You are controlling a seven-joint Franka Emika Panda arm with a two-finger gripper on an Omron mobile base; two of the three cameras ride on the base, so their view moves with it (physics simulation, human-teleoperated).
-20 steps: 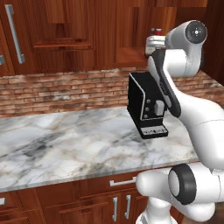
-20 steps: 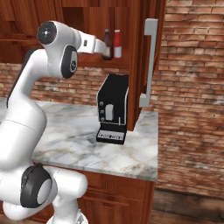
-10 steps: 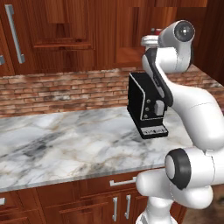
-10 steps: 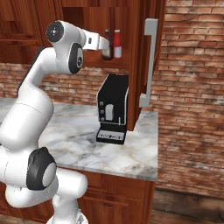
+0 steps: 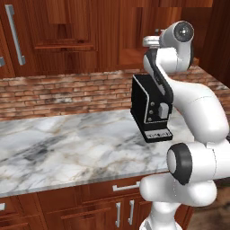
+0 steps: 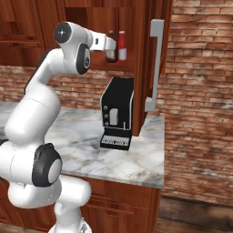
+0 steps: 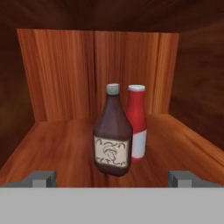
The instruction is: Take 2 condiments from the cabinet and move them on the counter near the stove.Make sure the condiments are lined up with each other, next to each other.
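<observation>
Marble, white-grey with brown veins, makes up the counter (image 5: 67, 143) we see in the left base view, well below our raised hand; a black coffee machine (image 5: 150, 108) stands on it under the cabinet (image 5: 134, 40), whose reddish-brown niche the hand reaches into. In the right base view, our gripper (image 6: 110, 49) sits at the mouth of that shelf niche, and just beyond it stand the maroon bottle (image 6: 111, 41) and the slim red bottle (image 6: 122, 45), side by side on the shelf; the coffee machine is directly beneath. In the hand view, our two finger tips (image 7: 41, 178) stand fully spread at either side with nothing between them. Straight ahead and centred is the maroon bottle, dark glass with a pale label and a grey-looking cap; the red bottle, with its white cap and white lower band, stands just behind it and a little to its right, whether touching we cannot tell. Both are upright on the wooden shelf floor.
</observation>
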